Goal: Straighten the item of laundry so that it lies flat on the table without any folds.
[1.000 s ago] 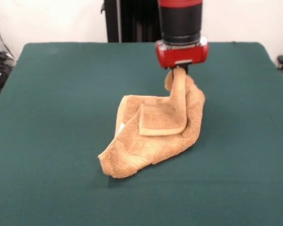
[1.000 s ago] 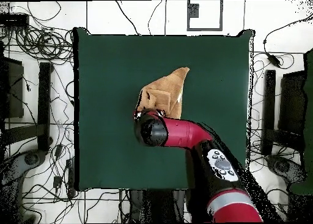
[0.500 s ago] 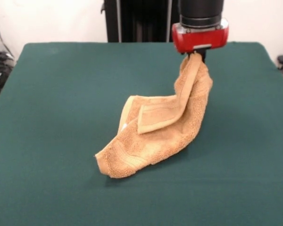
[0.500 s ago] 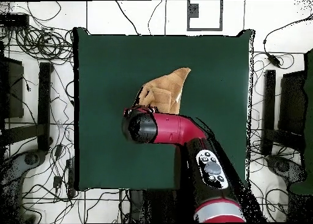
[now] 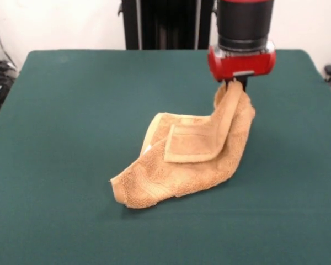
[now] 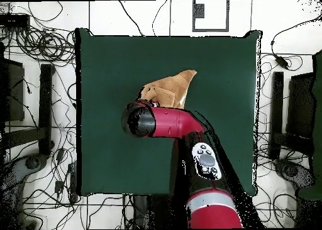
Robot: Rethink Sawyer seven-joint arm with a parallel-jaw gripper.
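Towel (image 5: 185, 160) lies crumpled near the middle of the green bench (image 5: 71, 110), its long axis running from a blunt low end at front view's lower left up to a raised corner at upper right. That corner is pinched in the hand (image 5: 235, 84), clamped together on it. A folded flap lies on top. Overhead, the arm hides part of the towel (image 6: 168, 89).

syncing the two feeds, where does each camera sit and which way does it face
Front view: across the table from the robot, facing it; shows the wrist and the claw holding up a corner of the towel.
Overhead view: above the table, looking straight down; shows part of the arm reaching in from the bottom.
Shared: towel, table, claw end.
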